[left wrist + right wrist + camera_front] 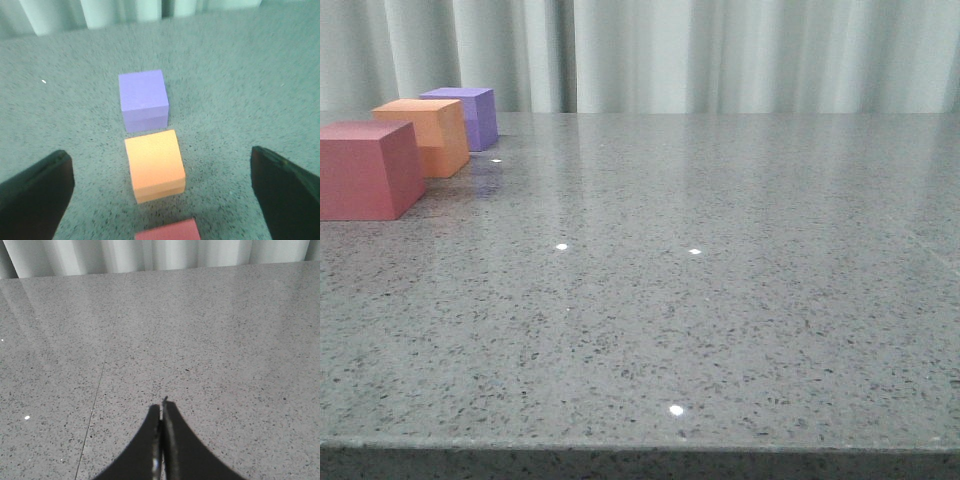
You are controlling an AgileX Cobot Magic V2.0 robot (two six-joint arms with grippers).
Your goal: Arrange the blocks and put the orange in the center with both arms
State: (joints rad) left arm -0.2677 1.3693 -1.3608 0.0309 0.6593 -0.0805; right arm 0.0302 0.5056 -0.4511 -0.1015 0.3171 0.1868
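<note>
- Only a sliver of the pinkish-red cube (168,230) shows in the left wrist view (cut off).
- Orange cube (425,135) sits between it and the purple cube (466,115), far-left on the speckled grey table (720,300); pale curtain (720,50) behind.
- Left gripper (160,192) spread wide, holding nothing; right gripper (162,440) pinched closed, empty.

I seem to be working in a lab or test room set up for trials, not a home or kitchen. In front of me lies a broad grey speckled stone-like tabletop (720,300), polished enough to throw back small points of ceiling light. Behind its far edge hangs a pale pleated curtain (720,55) that closes off the whole background. The only things on the surface are three plain foam-like cubes (425,135) at the far left, the kind used as practice props.
</note>
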